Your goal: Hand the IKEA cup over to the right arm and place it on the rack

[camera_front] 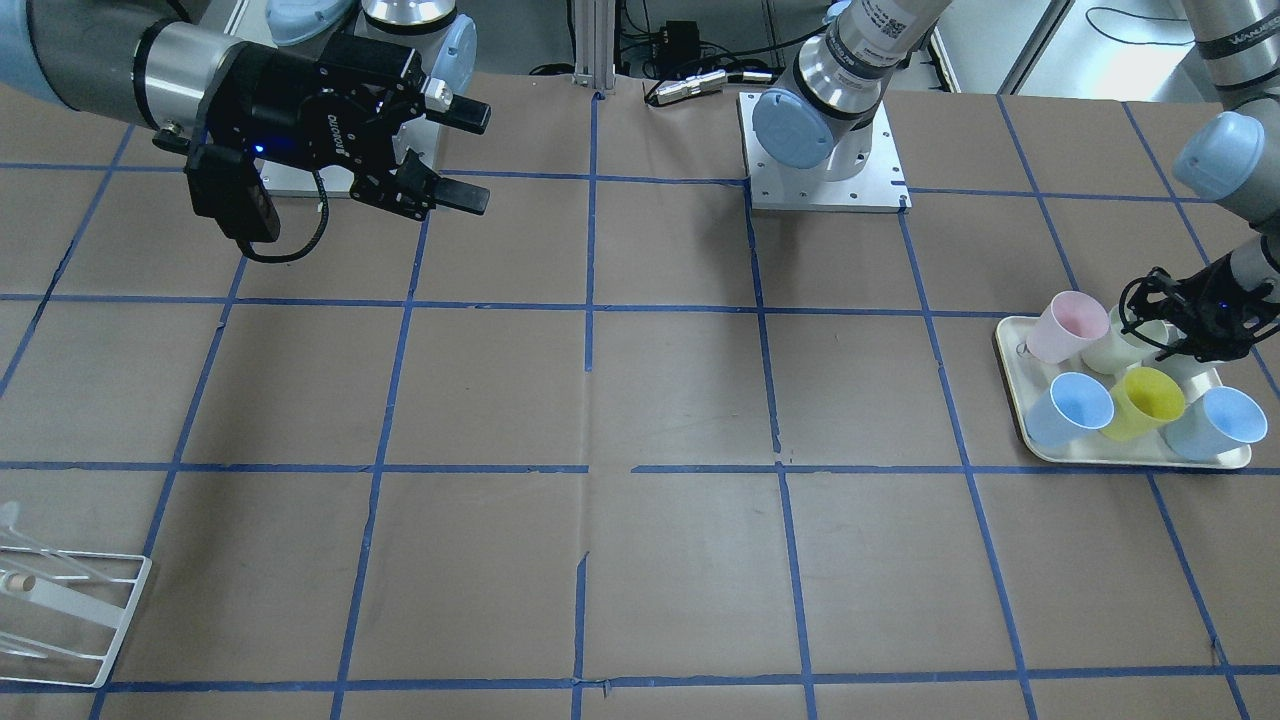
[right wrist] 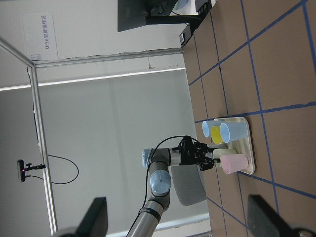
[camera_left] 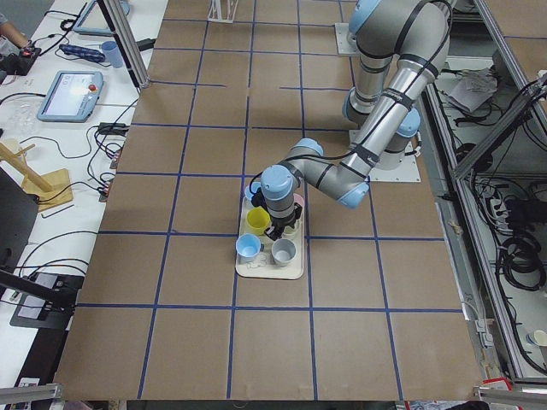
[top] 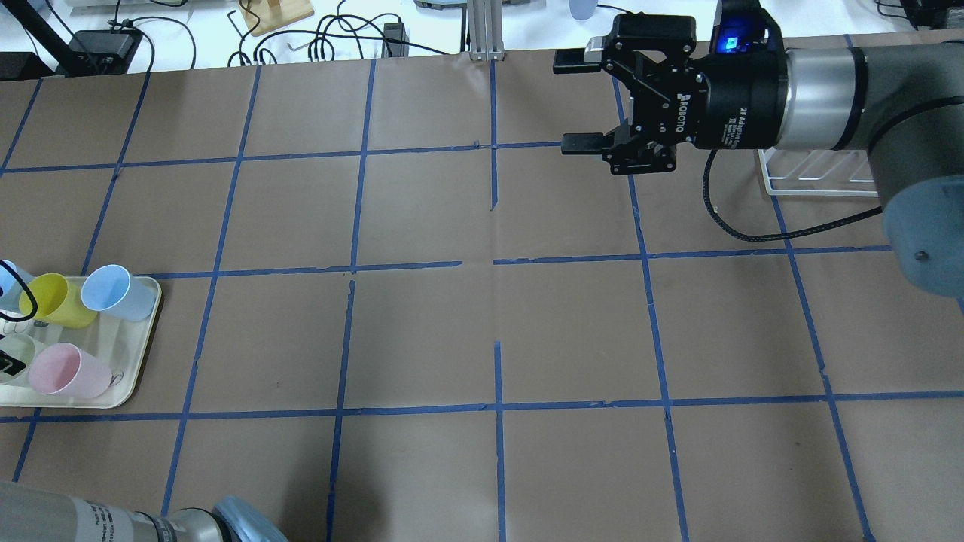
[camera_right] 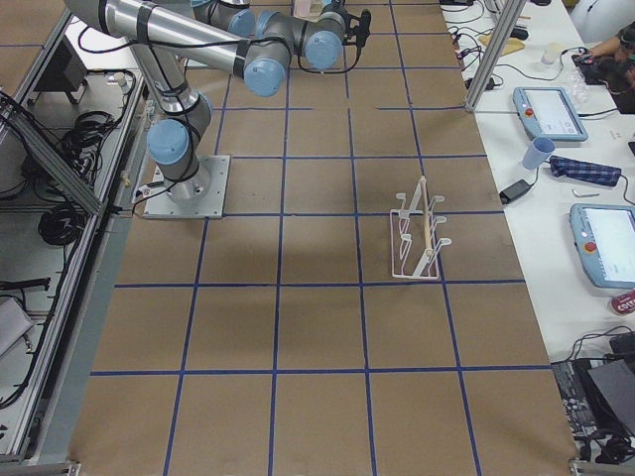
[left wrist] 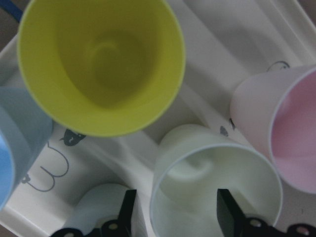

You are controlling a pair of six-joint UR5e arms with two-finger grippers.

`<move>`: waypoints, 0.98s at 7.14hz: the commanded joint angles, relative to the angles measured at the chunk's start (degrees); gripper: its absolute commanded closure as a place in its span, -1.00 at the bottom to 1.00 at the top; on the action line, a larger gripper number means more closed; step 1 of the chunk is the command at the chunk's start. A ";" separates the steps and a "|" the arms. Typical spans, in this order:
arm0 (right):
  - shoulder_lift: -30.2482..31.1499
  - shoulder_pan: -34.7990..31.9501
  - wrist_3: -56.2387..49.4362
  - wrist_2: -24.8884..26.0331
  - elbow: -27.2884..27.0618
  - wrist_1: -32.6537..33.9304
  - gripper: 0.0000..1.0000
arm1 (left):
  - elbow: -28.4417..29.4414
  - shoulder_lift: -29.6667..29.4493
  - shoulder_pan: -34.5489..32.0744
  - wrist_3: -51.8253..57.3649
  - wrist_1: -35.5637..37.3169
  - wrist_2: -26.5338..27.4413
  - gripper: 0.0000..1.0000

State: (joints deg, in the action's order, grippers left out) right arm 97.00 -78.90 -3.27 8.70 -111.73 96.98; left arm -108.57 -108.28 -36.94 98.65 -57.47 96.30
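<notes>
Two grippers, fingers (left wrist: 127,212) spread, you'll note. On tray (left wrist: 237,39), left gripper (left wrist: 173,212) straddles one wall of pale cup (left wrist: 212,173); right gripper (camera_front: 472,155) hangs over table (camera_front: 680,400).

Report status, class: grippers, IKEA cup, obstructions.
Left gripper open at IKEA cup, on tray. Right gripper open, empty, above table. Pink cup, yellow cup close beside it.

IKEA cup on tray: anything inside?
Left wrist view: the IKEA cup looks empty where its interior shows. One finger of the left gripper covers part of the opening, and the near rim is out of frame.
</notes>
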 commanded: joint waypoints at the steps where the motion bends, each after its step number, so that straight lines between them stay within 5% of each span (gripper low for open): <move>1: -0.58 -0.73 -0.43 -1.13 -0.42 1.90 -1.00 | 0.20 -0.09 0.03 -0.74 0.17 -0.06 0.73; 2: -1.28 -1.51 -0.95 -1.75 -0.42 1.99 -1.00 | 0.12 0.00 0.12 -1.96 0.17 -0.49 0.96; 7: -4.71 -2.40 -1.83 -8.07 -2.26 5.94 -1.00 | 1.52 5.07 -0.32 -2.15 -1.58 -0.50 1.00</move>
State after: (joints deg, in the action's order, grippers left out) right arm 92.38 -81.34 -5.08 2.61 -113.26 102.73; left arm -107.47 -105.50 -37.09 96.51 -58.37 95.83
